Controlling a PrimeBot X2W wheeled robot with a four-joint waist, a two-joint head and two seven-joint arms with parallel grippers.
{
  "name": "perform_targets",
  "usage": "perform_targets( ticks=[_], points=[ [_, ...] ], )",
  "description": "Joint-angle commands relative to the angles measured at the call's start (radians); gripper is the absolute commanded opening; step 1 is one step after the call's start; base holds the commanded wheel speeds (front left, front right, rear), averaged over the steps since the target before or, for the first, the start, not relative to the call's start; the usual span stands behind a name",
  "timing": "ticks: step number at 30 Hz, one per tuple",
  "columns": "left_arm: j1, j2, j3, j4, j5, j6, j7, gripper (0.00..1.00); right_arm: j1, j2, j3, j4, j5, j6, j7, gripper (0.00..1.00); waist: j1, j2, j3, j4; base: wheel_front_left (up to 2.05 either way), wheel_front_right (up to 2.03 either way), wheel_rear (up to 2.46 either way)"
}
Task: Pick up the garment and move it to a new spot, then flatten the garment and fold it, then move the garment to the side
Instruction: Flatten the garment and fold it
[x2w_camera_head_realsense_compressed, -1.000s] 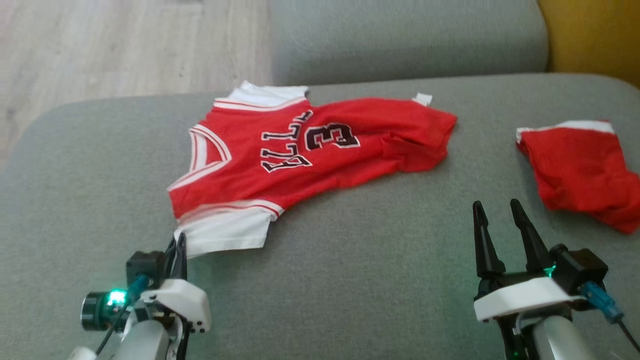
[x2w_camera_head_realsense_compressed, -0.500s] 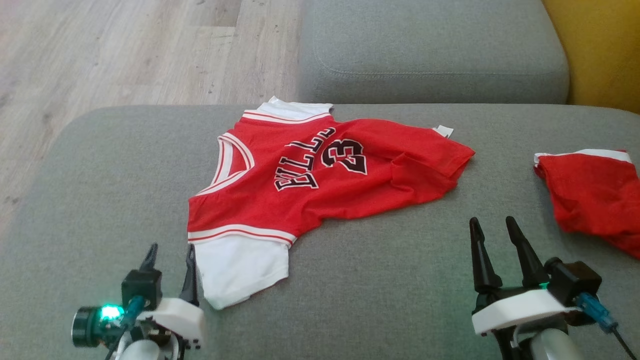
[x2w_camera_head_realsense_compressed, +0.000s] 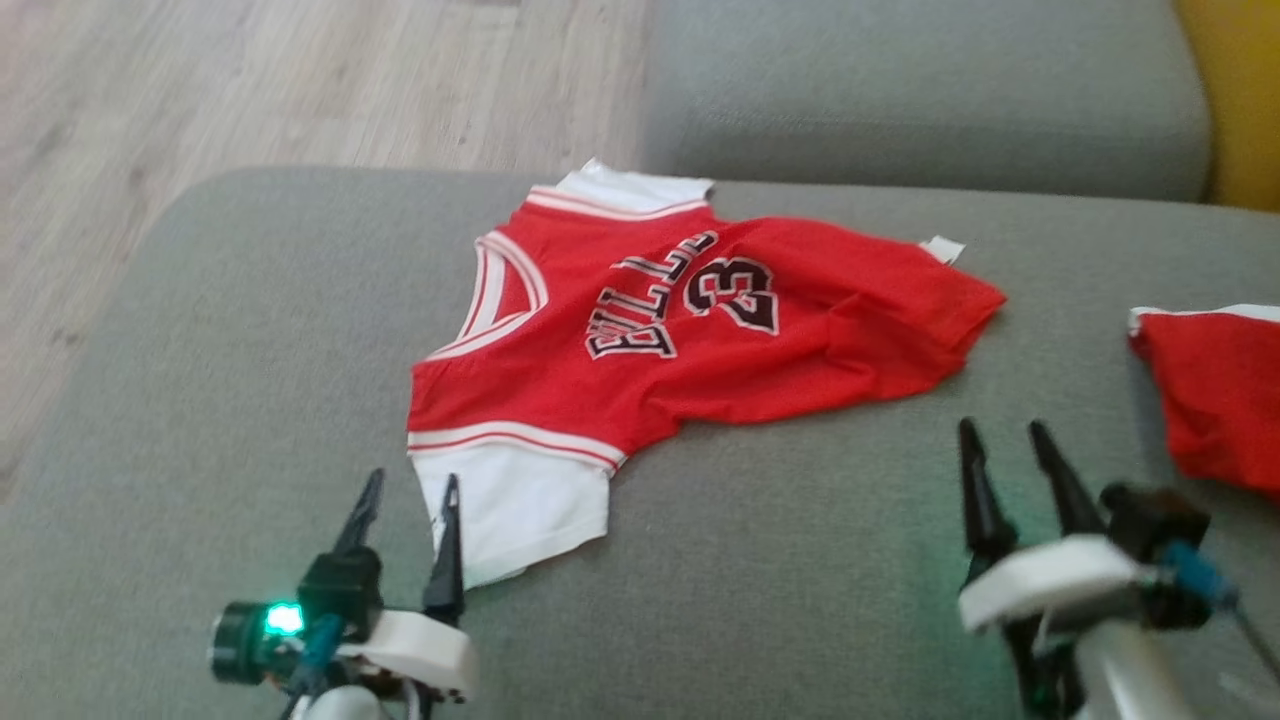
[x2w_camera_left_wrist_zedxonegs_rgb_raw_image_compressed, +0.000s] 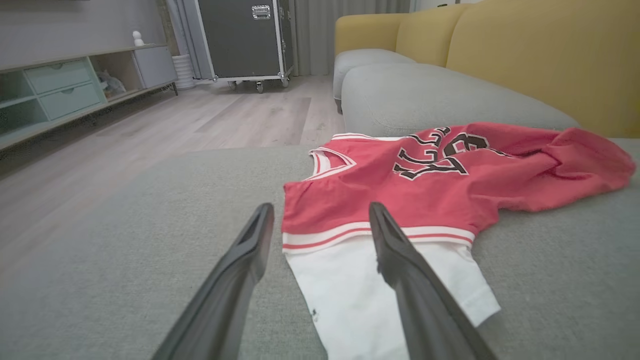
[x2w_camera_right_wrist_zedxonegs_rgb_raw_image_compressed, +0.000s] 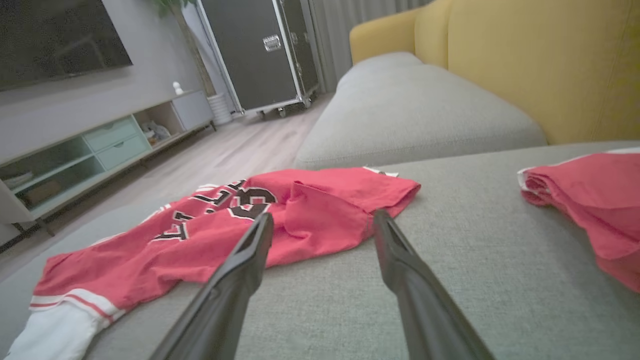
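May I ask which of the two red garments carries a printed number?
The jersey with white sleeves and a black 23, lying in the middle of the head view. The other red garment, at that view's right edge, shows a white band but no print.

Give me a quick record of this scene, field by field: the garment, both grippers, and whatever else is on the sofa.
garment: red jersey with white sleeves, number 23, spread but wrinkled on the grey sofa seat
fold state: not yet folded
left gripper: jaws open, holding nothing, at the near white sleeve
right gripper: jaws open, holding nothing, over bare cushion near the jersey's hem
other item: second red garment, bunched, apart to the right
surroundings: wooden floor beyond the sofa
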Motion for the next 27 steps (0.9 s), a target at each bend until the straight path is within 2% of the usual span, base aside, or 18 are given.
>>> perform_targets(
  ticks=[1,4,5,8,14,19,20,21,22,27],
  points=[
    [-0.047,0.003,0.022,-0.037,0.004,-0.007,-0.014,1.00,-0.097,-0.004,0.000,0.002,0.000,-0.001,0.017,1.00,0.0001,-0.0001,0.027,0.024,0.00,0.00,0.00],
    [-0.066,-0.009,0.006,-0.039,0.006,-0.016,-0.018,1.00,-0.197,-0.004,-0.055,0.128,0.006,-0.001,0.065,1.00,0.0001,-0.0001,0.058,0.053,0.00,0.00,0.00],
    [-0.080,-0.015,-0.004,-0.036,0.007,-0.022,-0.020,1.00,-0.266,-0.004,-0.105,0.229,0.001,-0.001,0.087,1.00,0.0001,-0.0001,0.075,0.073,0.00,0.00,0.00],
    [-0.098,-0.025,-0.017,-0.032,0.009,-0.027,-0.022,1.00,-0.364,-0.004,-0.172,0.380,-0.019,-0.001,0.103,1.00,0.0001,-0.0001,0.100,0.100,0.00,0.00,0.00],
    [-0.126,-0.037,-0.035,-0.020,0.008,-0.034,-0.028,1.00,-0.522,-0.004,-0.306,0.646,-0.066,-0.001,0.076,1.00,0.0001,-0.0001,0.134,0.134,0.00,0.00,0.00],
    [-0.138,-0.039,-0.041,-0.009,0.006,-0.036,-0.035,1.00,-0.607,-0.004,-0.386,0.794,-0.146,-0.001,0.038,1.00,0.0001,-0.0001,0.147,0.143,0.00,0.00,0.00],
    [-0.140,-0.039,-0.041,-0.007,0.005,-0.036,-0.036,1.00,-0.617,-0.004,-0.402,0.812,-0.164,-0.001,0.033,0.92,0.0001,-0.0001,0.149,0.143,0.00,0.00,0.00],
    [-0.141,-0.039,-0.041,-0.006,0.005,-0.036,-0.037,1.00,-0.624,-0.004,-0.418,0.825,-0.182,-0.001,0.028,0.39,0.0001,-0.0001,0.150,0.143,0.00,0.00,0.00],
    [-0.143,-0.039,-0.041,-0.004,0.004,-0.035,-0.038,1.00,-0.629,-0.004,-0.434,0.834,-0.199,-0.001,0.023,0.00,0.0001,-0.0001,0.150,0.142,0.00,0.00,0.00],
    [-0.140,-0.034,-0.036,0.011,-0.003,-0.029,-0.043,1.00,-0.635,-0.004,-0.484,0.866,-0.259,-0.001,0.003,0.00,0.0001,-0.0001,0.132,0.117,0.00,0.00,0.00]
  ],
)
